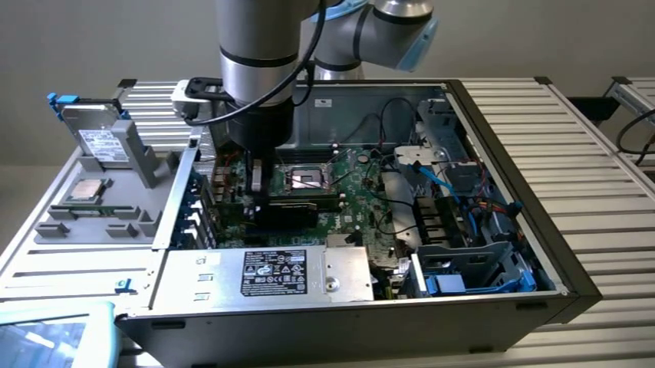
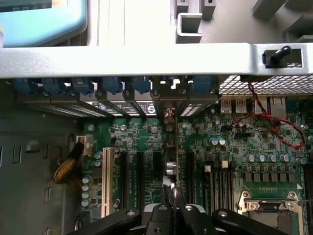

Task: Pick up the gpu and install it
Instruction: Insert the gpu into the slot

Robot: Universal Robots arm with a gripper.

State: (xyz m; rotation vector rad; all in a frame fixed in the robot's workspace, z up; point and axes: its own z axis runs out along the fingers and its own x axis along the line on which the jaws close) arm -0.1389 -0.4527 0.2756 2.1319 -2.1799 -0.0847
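Gripper (image 2: 172, 196) closed on the gpu (image 2: 175, 147) inside the open computer case (image 1: 532, 199).
The card stood edge-on, upright over the motherboard (image 2: 230, 147) slots, its end toward the rear brackets.

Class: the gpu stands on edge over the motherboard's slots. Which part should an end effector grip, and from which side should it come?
Grip the gpu by its upper long edge, pinching the two flat faces, and come from straight above. It stands upright on the motherboard with slots close on both sides, so that edge alone is free. The end effector is shut on it this way.
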